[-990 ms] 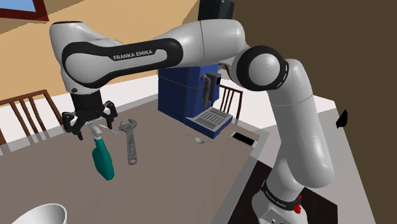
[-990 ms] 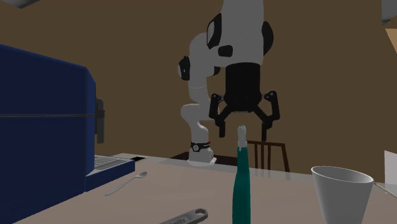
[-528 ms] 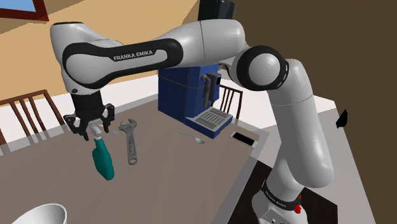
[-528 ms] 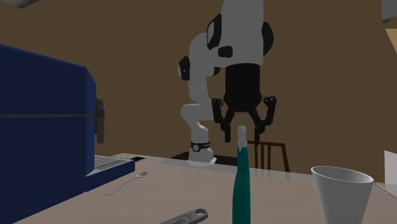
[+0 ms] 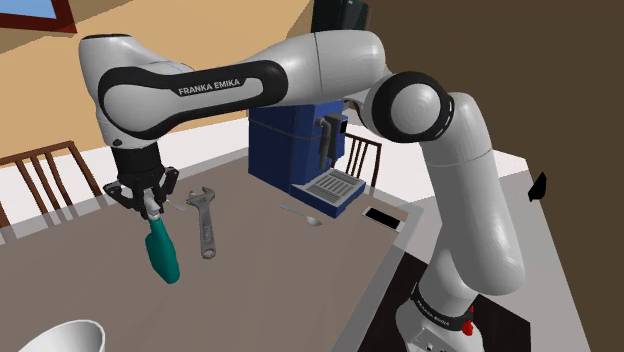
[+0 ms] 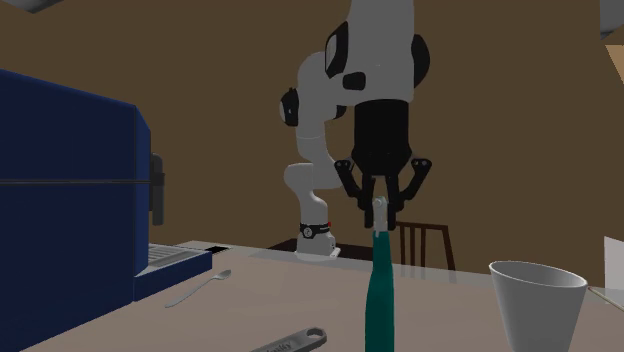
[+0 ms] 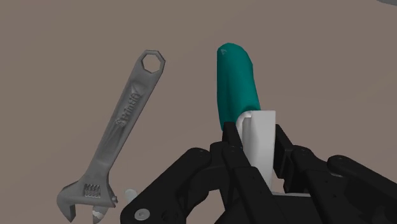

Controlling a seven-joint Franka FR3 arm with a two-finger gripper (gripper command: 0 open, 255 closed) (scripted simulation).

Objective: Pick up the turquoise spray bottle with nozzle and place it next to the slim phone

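A grey-brown table (image 5: 280, 285) fills the scene, with tan walls behind it. Going by the shoulder view's clock face, a white cup (image 5: 55, 335) sits nearest, at the table's 7 o'clock corner.

Farther in stands the turquoise spray bottle (image 5: 162, 253), its base on the table and its body upright in the second exterior view. The black gripper (image 5: 149, 208) hangs straight down over it at the bottle's 12 o'clock. Its fingers (image 7: 230, 141) are drawn in tight against the white nozzle (image 7: 257, 137) from both sides, so the claw is closed on the bottle's top.

Just beside the bottle, at its 2 o'clock, a grey adjustable wrench (image 5: 206, 228) lies flat and apart from it; its ring end lies towards the camera and its jaw end away.

At the bottle's 3 o'clock, well apart, a spoon (image 5: 302, 214) rests on the table. Beyond that, by the table's edge, lies the slim black phone (image 5: 382, 216) — far from the bottle.

Behind the spoon, at its 12 o'clock, stands a blue coffee machine (image 5: 285, 150). A wooden chair (image 5: 45, 180) stands at the table's far side — at the gripper's 9 o'clock.
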